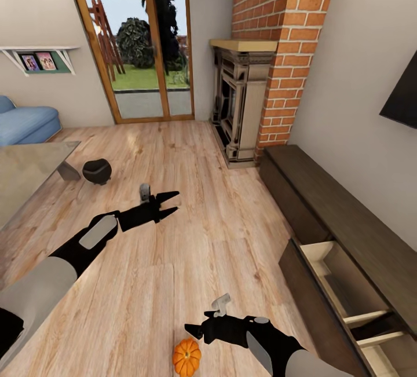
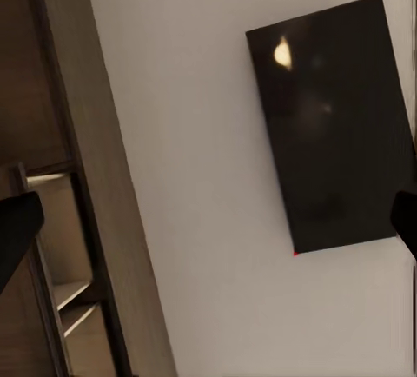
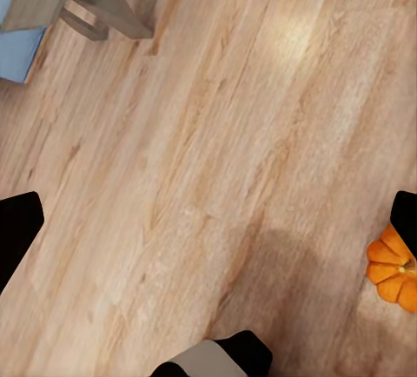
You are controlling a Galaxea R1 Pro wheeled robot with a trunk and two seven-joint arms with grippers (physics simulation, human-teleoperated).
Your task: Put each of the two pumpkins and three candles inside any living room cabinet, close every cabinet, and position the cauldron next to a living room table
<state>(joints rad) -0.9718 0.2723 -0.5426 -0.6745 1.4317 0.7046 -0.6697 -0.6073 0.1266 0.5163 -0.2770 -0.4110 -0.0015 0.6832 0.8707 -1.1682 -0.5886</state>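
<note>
A: Item one: small orange ribbed pumpkin (image 1: 186, 357) on the wood floor (image 1: 191, 249), just beside your right gripper (image 1: 193, 330), whose jaws are spread and hold nothing.

B: Its destination?

A: The long low dark-brown wooden cabinet (image 1: 347, 215) along the wall; one pale-lined drawer (image 1: 347, 290) stands open. Lower over the stem, close squarely on the ribs, lift before you swing.

B: Remaining stock?

A: Round black cauldron (image 1: 97, 171) by the corner of the glossy grey table (image 1: 29, 171). Left gripper (image 1: 172, 203): jaws spread, idle.
</note>
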